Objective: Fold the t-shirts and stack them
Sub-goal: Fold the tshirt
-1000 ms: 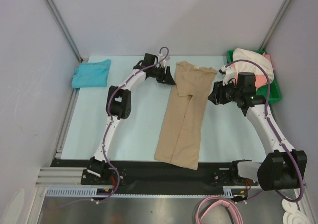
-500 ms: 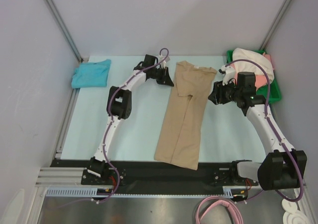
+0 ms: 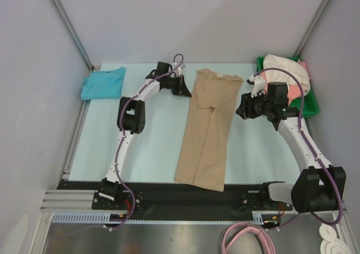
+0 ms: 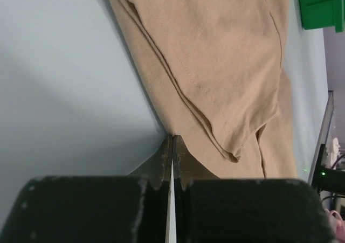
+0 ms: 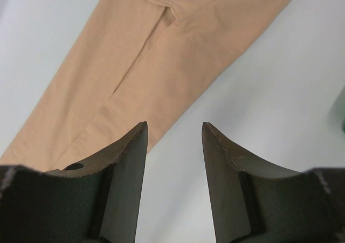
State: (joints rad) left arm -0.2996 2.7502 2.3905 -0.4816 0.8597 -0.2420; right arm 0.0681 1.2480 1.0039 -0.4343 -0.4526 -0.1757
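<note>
The tan t-shirt (image 3: 208, 127) lies folded into a long strip down the middle of the table. My left gripper (image 3: 186, 88) is at its upper left edge. In the left wrist view the jaws are pressed together, with the left gripper's tips (image 4: 172, 138) right on the edge of the tan t-shirt (image 4: 215, 54), seemingly pinching it. My right gripper (image 3: 243, 108) is open and empty just right of the strip. In its wrist view the right gripper (image 5: 173, 130) hangs over bare table beside the tan t-shirt (image 5: 161, 49).
A teal-blue t-shirt (image 3: 103, 83) lies folded at the back left. A green tray (image 3: 309, 103) at the back right holds a cream-white t-shirt (image 3: 281, 65) and a coral-pink one (image 3: 304, 68). The tray's corner shows in the left wrist view (image 4: 323, 6). Walls enclose the table on three sides.
My left gripper has moved a little to the left, and the tan shirt's upper left edge has shifted left with it. The right arm has barely moved.
</note>
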